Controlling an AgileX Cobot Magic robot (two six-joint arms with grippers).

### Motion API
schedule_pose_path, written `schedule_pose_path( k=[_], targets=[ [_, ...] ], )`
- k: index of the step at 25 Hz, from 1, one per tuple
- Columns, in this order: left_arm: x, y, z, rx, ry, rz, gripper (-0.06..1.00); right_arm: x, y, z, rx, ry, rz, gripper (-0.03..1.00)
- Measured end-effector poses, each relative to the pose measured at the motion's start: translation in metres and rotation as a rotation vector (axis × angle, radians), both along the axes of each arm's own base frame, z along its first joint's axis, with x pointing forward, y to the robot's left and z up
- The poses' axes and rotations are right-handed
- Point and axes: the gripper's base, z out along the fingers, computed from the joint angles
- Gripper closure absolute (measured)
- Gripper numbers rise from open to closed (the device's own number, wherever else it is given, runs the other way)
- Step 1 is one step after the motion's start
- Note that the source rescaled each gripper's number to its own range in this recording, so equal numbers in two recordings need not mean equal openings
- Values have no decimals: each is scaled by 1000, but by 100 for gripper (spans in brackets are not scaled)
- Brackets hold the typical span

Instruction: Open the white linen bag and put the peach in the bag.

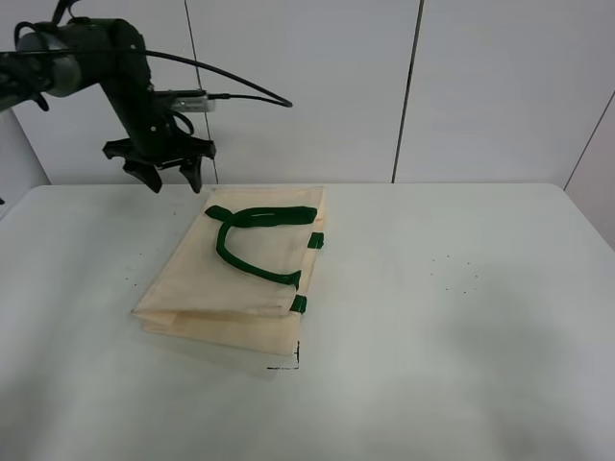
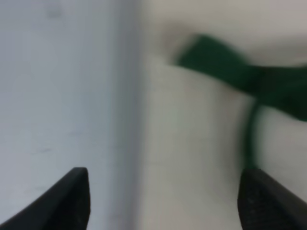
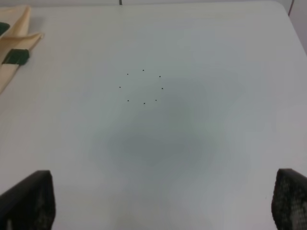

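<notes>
The white linen bag [image 1: 235, 279] lies flat on the table, left of centre, with its dark green handles [image 1: 252, 235] on top. My left gripper [image 1: 173, 178] is open and empty, raised above the table just beyond the bag's far left corner. In the left wrist view the bag [image 2: 192, 143] and a blurred green handle [image 2: 240, 76] lie below the open fingertips [image 2: 72, 196]. My right gripper [image 3: 158, 201] is open and empty over bare table; a corner of the bag [image 3: 14, 38] shows at that view's edge. The peach is out of view.
The white table [image 1: 461, 317] carries a small ring of black dots [image 1: 456, 274], also in the right wrist view [image 3: 143, 87]. A black corner mark [image 1: 291, 363] sits at the bag's near edge. White wall panels stand behind the table.
</notes>
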Motion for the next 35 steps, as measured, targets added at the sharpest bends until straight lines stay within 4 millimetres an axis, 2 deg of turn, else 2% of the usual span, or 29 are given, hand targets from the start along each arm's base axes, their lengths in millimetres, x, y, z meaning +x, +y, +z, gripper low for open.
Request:
schedule_pose_path(
  k=[2,5,10,15,20,26,32,35],
  targets=[
    [2,27,0,7,13,52,-5,0,0,0,-1,0,0,-3],
    [2,50,-1,11,33,97,-5,0,0,0,-1,0,0,-3],
    [-4,57,3,12,41,111,-5,0,0,0,-1,0,0,-3],
    [-34,58,26,13,48,108,-5,0,0,0,-1,0,0,-3],
    [-79,61,57,34,37,105,-5,0,0,0,-1,0,0,-3],
    [-153,64,93,40,-2,105,-5,0,0,0,-1,0,0,-3],
    [-242,66,108,41,-49,99,-5,0,0,0,-1,0,0,-3],
    [-287,68,101,44,-63,93,-5,0,0,0,-1,0,0,-3]
  ],
)
